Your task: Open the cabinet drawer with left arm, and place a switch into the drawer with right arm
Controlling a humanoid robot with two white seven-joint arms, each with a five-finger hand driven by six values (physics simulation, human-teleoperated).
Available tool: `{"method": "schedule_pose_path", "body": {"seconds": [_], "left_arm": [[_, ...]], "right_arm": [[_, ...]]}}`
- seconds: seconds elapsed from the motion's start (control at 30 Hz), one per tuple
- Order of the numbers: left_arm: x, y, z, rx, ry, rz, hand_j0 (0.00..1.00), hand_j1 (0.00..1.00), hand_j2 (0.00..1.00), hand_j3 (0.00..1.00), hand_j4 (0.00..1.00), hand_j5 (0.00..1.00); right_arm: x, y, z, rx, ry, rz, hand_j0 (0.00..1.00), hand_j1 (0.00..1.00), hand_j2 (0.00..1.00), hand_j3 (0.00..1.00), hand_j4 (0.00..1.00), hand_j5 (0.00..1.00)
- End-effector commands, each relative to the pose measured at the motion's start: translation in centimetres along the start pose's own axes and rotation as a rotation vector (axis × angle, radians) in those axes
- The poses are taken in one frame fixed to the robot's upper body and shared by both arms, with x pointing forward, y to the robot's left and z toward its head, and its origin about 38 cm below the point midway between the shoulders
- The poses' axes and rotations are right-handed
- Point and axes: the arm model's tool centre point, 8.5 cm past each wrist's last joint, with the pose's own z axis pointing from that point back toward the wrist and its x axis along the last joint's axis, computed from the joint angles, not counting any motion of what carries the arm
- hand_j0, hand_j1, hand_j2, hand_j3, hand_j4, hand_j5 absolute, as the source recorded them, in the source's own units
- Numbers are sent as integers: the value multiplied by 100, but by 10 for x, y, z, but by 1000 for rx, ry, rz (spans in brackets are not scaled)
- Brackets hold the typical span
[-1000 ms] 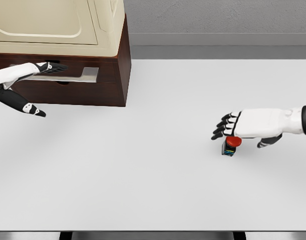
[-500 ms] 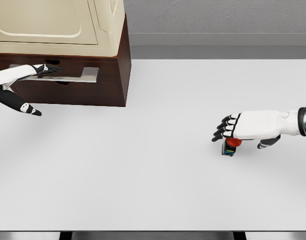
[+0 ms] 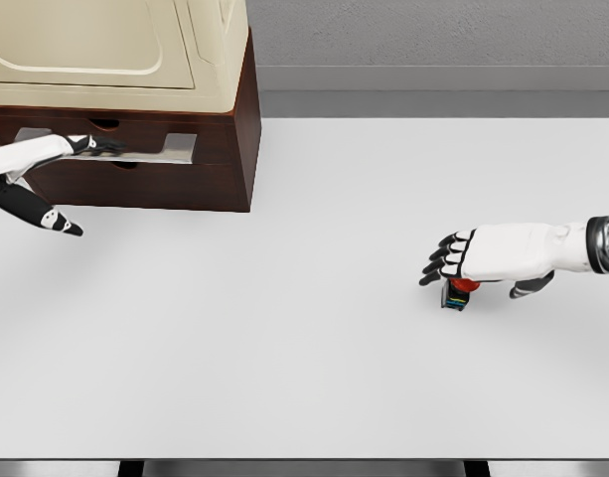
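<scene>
Two hands show above the white table [image 3: 304, 378]. At far left, the left hand [image 3: 46, 159] reaches to the front of the dark brown cabinet drawer [image 3: 135, 149], its fingers [image 3: 100, 144] at the drawer's slot and thumb hanging low; whether they grip is unclear. A cream appliance [image 3: 115, 50] sits on the cabinet. At right, the right hand [image 3: 488, 253] hovers flat, fingers extended and relaxed, directly over the red-topped switch [image 3: 458, 291], which stands on the table.

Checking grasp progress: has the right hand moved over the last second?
Yes. The right hand has come down over the red switch, which sits where it was on the white table.
</scene>
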Motion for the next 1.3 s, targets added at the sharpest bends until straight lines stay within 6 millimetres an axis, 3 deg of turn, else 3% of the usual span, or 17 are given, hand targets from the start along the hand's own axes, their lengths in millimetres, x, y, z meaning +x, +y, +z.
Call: {"method": "schedule_pose_path", "body": {"seconds": [0.0,0.13,0.27,0.33,0.37,1.27], "left_arm": [[-1,-8,-1,-33,3,-6,100,100,100,100,100,100],[-2,-15,-1,-52,0,-1,100,100,100,100,100,100],[0,-21,2,-81,-3,-5,100,100,100,100,100,100],[1,-22,3,-91,-6,-4,100,100,100,100,100,100],[2,-24,3,-111,-10,-4,100,100,100,100,100,100],[7,-27,34,-233,-47,-16,100,100,100,100,100,100]], "right_arm": [[0,-1,0,-4,-1,-3,100,100,100,100,100,100],[2,-4,-4,-12,-11,3,100,100,100,100,100,100],[3,-4,-4,-13,-11,4,85,85,85,85,85,85],[3,-4,-4,-13,-11,4,88,88,88,88,88,88],[3,-4,-4,-13,-11,4,100,100,100,100,100,100],[7,-7,-1,-14,-16,17,100,100,100,100,100,100]]}}
